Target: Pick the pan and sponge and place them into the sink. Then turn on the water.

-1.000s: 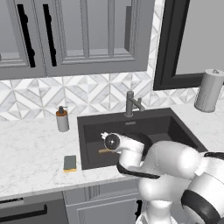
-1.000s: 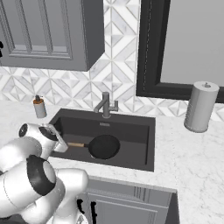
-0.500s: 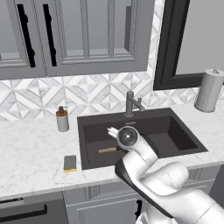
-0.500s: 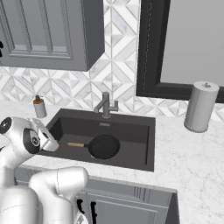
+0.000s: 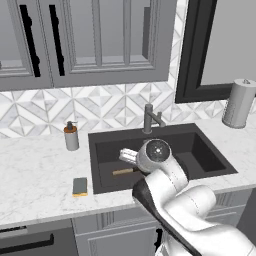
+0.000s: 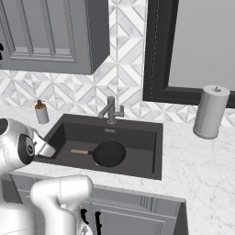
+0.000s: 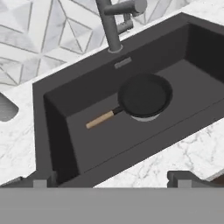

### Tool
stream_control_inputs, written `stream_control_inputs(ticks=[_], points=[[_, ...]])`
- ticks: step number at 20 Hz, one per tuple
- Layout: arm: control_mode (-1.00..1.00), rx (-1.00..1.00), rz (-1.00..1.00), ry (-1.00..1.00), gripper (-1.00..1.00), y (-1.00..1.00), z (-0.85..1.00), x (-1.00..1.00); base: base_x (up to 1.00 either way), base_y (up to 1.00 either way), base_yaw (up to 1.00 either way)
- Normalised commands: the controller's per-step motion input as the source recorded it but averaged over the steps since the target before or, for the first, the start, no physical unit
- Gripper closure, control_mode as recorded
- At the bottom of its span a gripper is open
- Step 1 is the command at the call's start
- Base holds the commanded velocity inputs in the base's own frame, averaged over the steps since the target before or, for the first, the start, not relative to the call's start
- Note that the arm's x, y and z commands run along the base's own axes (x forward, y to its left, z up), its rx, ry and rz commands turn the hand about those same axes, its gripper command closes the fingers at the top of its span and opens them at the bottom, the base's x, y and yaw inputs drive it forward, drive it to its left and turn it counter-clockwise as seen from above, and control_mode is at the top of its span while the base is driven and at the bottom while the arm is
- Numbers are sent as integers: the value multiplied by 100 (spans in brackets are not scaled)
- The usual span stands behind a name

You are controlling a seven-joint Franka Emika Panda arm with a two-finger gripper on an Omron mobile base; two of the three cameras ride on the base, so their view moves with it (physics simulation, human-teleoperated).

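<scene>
pan: already sat in the sink (image 6: 55, 133), so that part looks done. The black frying pan (image 6: 109, 153) lies flat on the basin floor over the drain, its wooden handle aimed at the left wall.

sponge: not dealt with yet. The sponge (image 5: 79, 186) is parked on the white marble counter (image 5: 35, 175), just beside the sink's front-left corner and near the counter's front edge.

water: nothing is seen running. The faucet (image 6: 110, 110) stands behind the back rim, and its lever looks untouched.

gripper: the gripper (image 7: 109, 181) is spread wide with nothing held, hovering above the sink's front-left rim, its fingertips (image 7: 183, 178) well apart.

progress: roughly a third done, by the look of it; the sponge pick, the drop and the faucet are left.

room: bare counter is seen around the sponge, so a top-down grab looks easy. The soap dispenser (image 5: 71, 136) stands well behind it, out of the way.

edges: the counter's front lip is close to the sponge, so a nudge forward could push it off. The sink's left wall has to be cleared on the carry.
</scene>
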Motion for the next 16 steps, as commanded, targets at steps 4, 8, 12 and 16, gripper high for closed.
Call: stream_control_inputs(ticks=[4, 8, 12, 16], points=[[-100, 0, 46, 25, -100, 42, 1, 0, 0, 0, 0], [-100, 0, 35, 13, -100, 43, -8, 11, 0, 0, 0], [-100, 0, 9, 2, -100, 67, -27, 29, 0, 0, 0], [-100, 0, 0, 8, -100, 69, -25, 33, 0, 0, 0]])
